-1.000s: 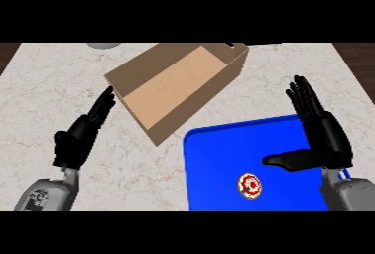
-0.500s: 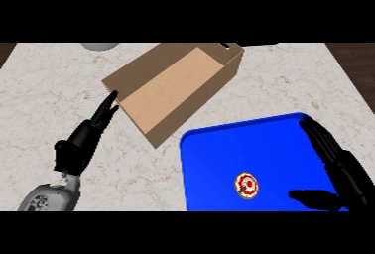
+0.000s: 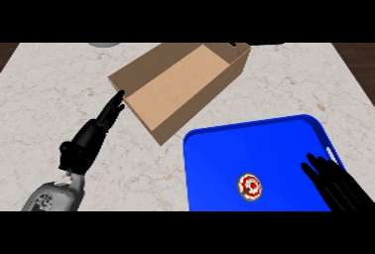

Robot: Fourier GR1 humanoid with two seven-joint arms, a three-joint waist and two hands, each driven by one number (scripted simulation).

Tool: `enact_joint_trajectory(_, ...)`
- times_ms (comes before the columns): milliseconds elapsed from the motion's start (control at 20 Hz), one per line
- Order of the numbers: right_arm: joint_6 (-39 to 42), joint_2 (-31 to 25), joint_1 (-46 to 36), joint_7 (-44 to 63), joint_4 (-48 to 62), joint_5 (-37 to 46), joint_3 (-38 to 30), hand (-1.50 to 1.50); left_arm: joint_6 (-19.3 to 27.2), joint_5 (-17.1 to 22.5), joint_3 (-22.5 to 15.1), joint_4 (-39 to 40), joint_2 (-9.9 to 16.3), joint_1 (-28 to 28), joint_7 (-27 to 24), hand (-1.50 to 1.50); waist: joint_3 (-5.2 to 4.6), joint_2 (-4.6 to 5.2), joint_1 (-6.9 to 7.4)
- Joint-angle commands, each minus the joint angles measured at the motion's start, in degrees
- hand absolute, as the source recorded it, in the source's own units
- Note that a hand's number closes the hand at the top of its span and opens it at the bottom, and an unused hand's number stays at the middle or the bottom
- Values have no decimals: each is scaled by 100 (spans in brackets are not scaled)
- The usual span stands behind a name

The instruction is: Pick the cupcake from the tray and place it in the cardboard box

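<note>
The cupcake (image 3: 250, 186), red and white seen from above, stands on the blue tray (image 3: 242, 149) near the tray's lower middle. My right hand (image 3: 338, 187) lies over the tray's right side, fingers straight and pointing up-left, a short gap right of the cupcake. An open cardboard box (image 3: 183, 87) lies at an angle beyond the tray's top-left corner. My left hand (image 3: 92, 136) stands open at the left, its fingertips near the box's lower-left edge.
The marble counter (image 3: 44, 89) spreads around the box and tray. A grey round object (image 3: 104, 44) shows at the top edge, left of the box. A dark strip runs along the counter's right side.
My right hand has dropped from beside the tray's upper right to its lower right corner. The view has shifted slightly; the left hand is nearly unmoved.
</note>
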Motion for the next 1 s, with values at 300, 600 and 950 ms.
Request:
enact_joint_trajectory(300, 1409, 574, -116, 2784, -1644, 526, 1152, -150, -407, 87, 16, 302, -64, -162, -292, 0, 25, 82, 354)
enact_joint_trajectory(600, 1467, 1542, -904, 3297, -907, 1058, 1959, -150, -335, -30, 134, 413, -239, -341, -169, 0, 35, 81, 370)
enact_joint_trajectory(950, 2171, 2173, -1467, 3530, -70, 761, 1685, -150, -301, -445, -1, 261, -545, -187, -150, 0, 40, 84, 389)
